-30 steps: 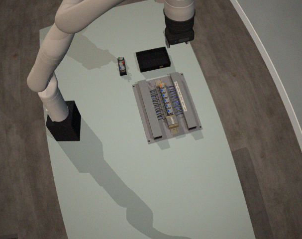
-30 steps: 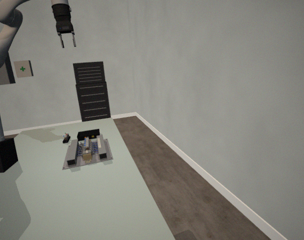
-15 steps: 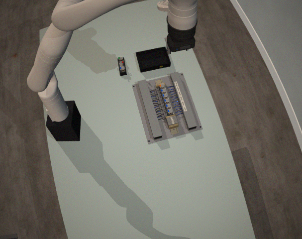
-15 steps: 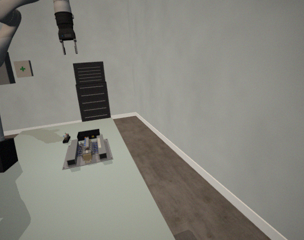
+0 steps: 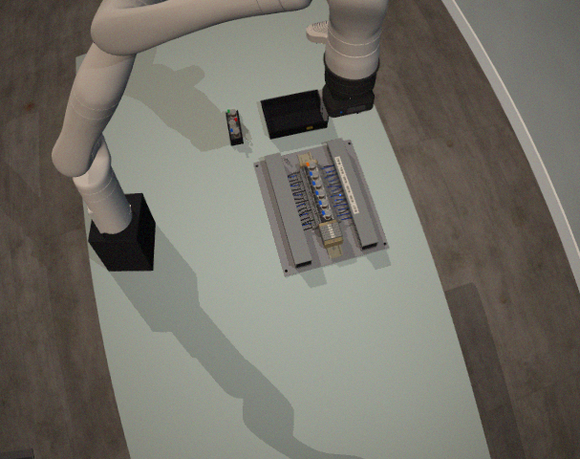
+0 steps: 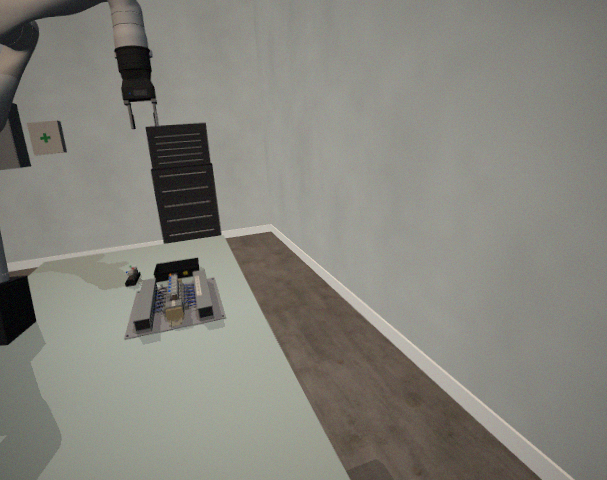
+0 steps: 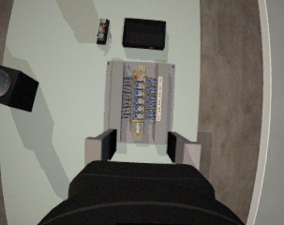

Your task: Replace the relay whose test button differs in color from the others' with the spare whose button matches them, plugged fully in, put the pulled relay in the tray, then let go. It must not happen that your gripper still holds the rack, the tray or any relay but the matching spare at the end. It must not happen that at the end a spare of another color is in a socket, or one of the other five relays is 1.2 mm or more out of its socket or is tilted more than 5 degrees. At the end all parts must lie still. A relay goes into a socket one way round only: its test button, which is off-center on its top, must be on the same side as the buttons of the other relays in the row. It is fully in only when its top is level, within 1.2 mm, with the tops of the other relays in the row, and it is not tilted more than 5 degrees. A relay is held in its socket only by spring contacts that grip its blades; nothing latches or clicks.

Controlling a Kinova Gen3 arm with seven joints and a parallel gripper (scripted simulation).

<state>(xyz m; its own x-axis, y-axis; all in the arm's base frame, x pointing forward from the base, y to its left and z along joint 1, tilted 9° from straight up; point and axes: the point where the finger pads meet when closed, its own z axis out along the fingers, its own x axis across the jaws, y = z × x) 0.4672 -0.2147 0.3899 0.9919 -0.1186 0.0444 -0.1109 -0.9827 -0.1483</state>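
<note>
The end effector (image 6: 143, 117) hangs high above the bench (image 5: 290, 345), fingers spread as wide as they go and holding nothing. In the wrist view both fingers frame the near end of the panel (image 7: 140, 101) far below, with open air all the way down.

The panel (image 5: 319, 207) lies flat near the far right part of the bench, its right edge close to the bench's curved border. Down its middle runs a row of relays with blue buttons (image 5: 318, 192); the one at the far end carries an orange button (image 5: 307, 163). Grey ducts (image 5: 286, 207) flank the row on both sides, leaving narrow channels of blue wiring.

The black tray (image 5: 292, 113) sits just beyond the panel's far edge, apart from it. The spare holder (image 5: 234, 127) stands to the tray's left, a blue button (image 5: 231, 130) visible on it, with bare bench around it.
</note>
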